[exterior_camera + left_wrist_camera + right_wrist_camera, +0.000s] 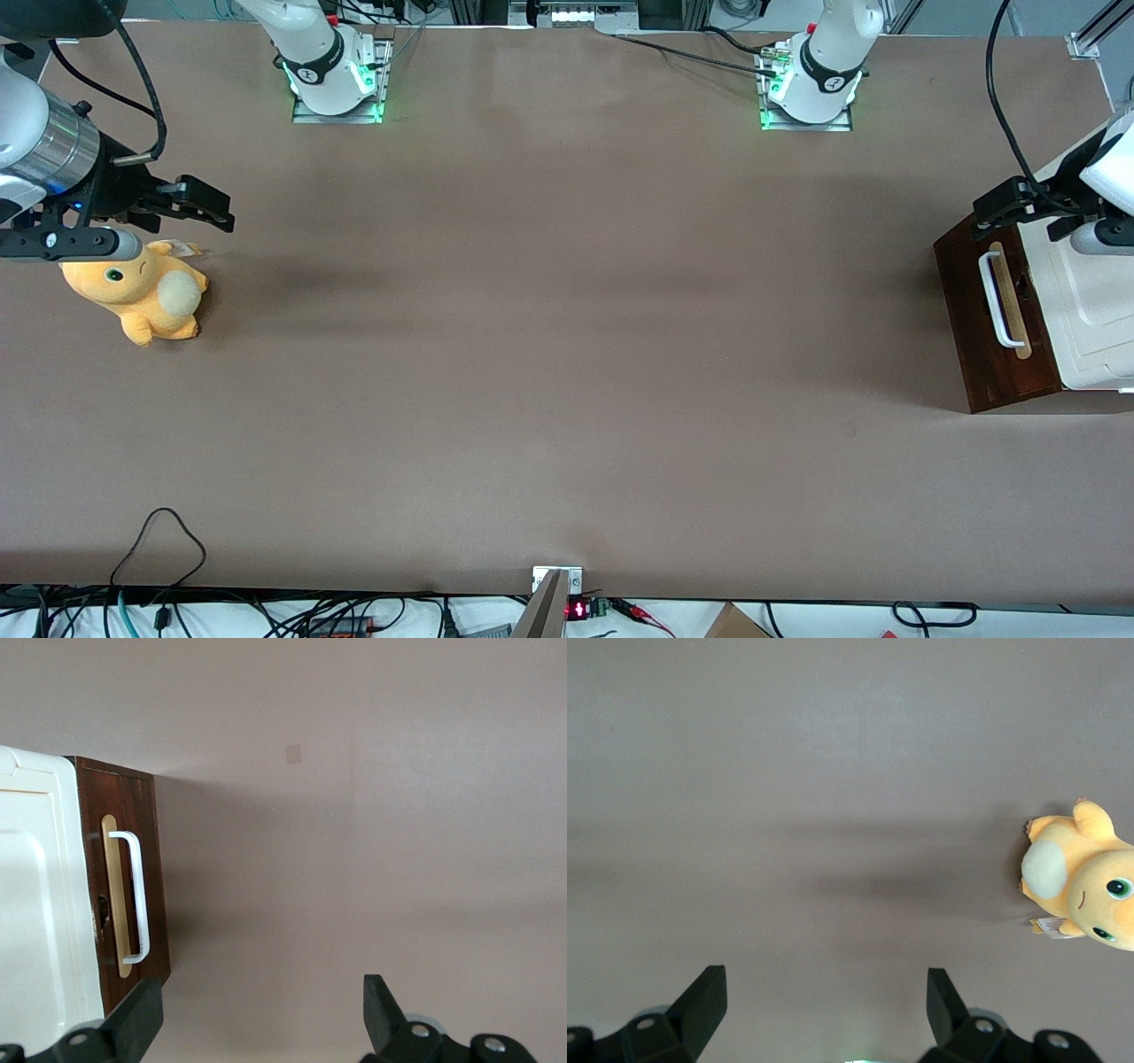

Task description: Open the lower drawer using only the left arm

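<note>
Here, tool: fingers spread wide, gripping nothing, hanging above the lower drawer's top corner, clear of its handle.
Lower drawer: shut, at the working arm's end of the desk.

The left arm reaches in above the drawer unit at the working arm's end of the table. Its gripper hangs above that unit's dark front, fingers spread wide apart, holding nothing.
</note>
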You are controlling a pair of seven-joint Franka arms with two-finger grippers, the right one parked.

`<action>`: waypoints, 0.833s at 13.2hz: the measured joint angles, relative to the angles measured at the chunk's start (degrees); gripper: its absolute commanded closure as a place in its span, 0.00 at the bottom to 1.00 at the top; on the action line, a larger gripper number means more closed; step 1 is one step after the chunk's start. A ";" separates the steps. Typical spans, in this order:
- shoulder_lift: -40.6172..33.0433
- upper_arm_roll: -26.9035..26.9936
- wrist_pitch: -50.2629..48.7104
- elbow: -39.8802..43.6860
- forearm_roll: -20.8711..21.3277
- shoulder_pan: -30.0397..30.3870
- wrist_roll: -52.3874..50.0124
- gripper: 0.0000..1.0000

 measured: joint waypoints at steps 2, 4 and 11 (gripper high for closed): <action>0.00 -0.09 -1.50 0.10 0.00 0.00 0.09 0.00; 0.00 -0.22 -2.23 0.53 0.00 0.00 0.09 0.00; 0.15 -0.70 -2.61 1.00 0.00 -0.01 2.05 0.00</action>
